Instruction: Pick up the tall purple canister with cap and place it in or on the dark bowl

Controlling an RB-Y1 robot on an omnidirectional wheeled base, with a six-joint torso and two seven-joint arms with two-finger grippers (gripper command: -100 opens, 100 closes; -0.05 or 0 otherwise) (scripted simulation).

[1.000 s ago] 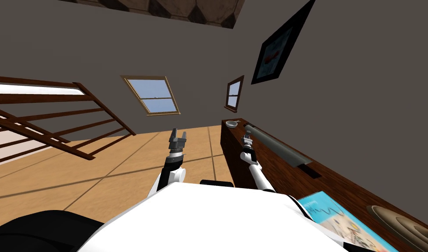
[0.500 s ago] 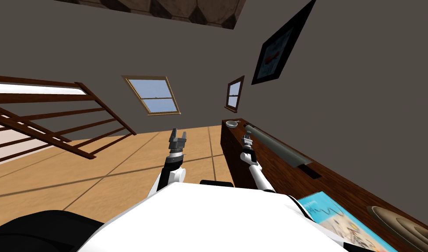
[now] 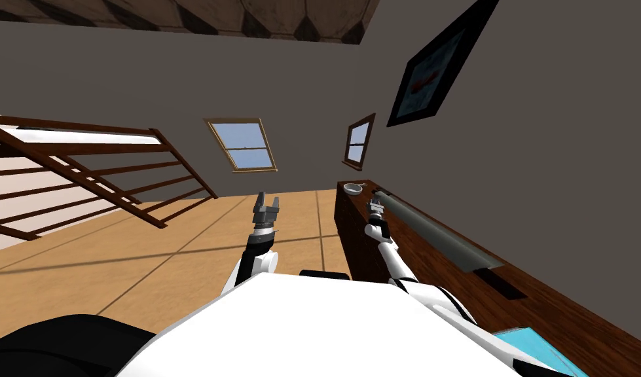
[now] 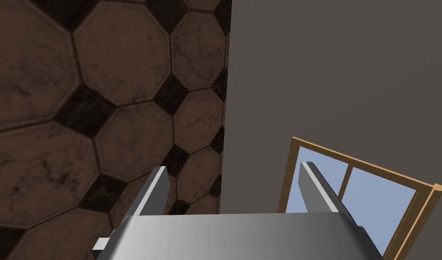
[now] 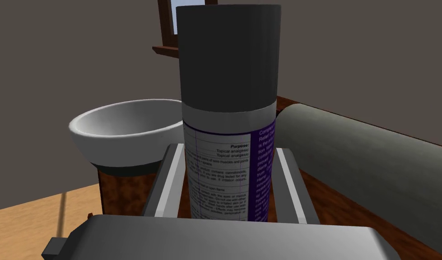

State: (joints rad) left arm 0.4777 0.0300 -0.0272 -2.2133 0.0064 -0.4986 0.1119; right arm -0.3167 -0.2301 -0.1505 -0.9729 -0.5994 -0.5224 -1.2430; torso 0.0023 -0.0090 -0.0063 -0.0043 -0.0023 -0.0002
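A tall canister (image 5: pixel 228 135) with a dark grey cap and a purple and white label stands upright between the fingers of my right gripper (image 5: pixel 230 149), which is shut on its sides. Its base is hidden behind the gripper's body. Just beyond it sits the bowl (image 5: pixel 125 131), pale inside with a dark foot, at the far end of the dark wooden table (image 3: pixel 443 275). In the head view the right gripper (image 3: pixel 376 208) is over the table, a little short of the bowl (image 3: pixel 353 189). My left gripper (image 3: pixel 266 203) is raised over the floor, its fingers (image 4: pixel 157 185) open.
A long grey roll (image 3: pixel 437 229) lies along the wall side of the table, close beside the canister. A dark flat slab (image 3: pixel 502 283) and a blue book (image 3: pixel 535 347) lie nearer to me. A wooden railing (image 3: pixel 96 177) stands at the left across open floor.
The whole head view has shifted, so I have moved along the table; the book now appears nearer the corner of the view. My right gripper with the canister is slightly closer to the bowl.
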